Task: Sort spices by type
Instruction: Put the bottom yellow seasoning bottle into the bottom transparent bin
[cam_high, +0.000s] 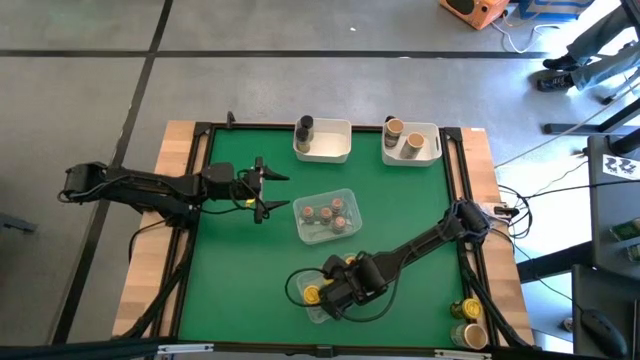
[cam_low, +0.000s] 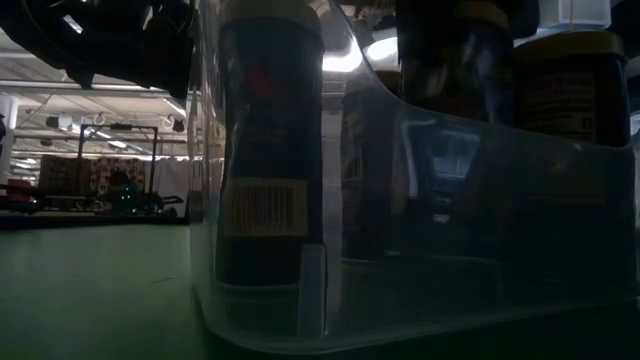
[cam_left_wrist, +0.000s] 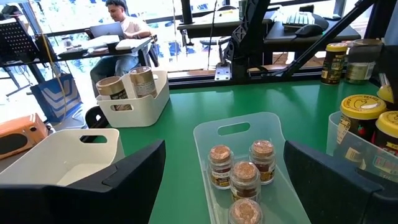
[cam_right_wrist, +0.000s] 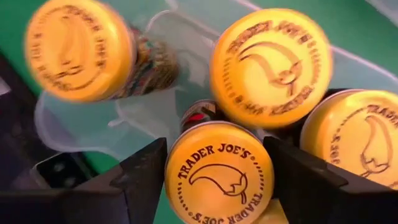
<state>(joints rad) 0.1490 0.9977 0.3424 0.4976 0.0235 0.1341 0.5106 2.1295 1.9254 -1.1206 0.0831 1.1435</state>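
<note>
- Your right gripper (cam_right_wrist: 217, 168) is astride a yellow-lidded jar (cam_right_wrist: 219, 175) inside the near clear tray (cam_high: 318, 312), among three others.
- Your left gripper (cam_high: 268, 190) hovers wide open beside the middle tray (cam_high: 345, 192) of brown-topped jars (cam_left_wrist: 241, 171).

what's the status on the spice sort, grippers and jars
Right gripper over near clear tray, fingers astride a yellow-lidded jar. Left gripper open, idle beside centre tray of brown-topped jars. Nothing in the way.
</note>
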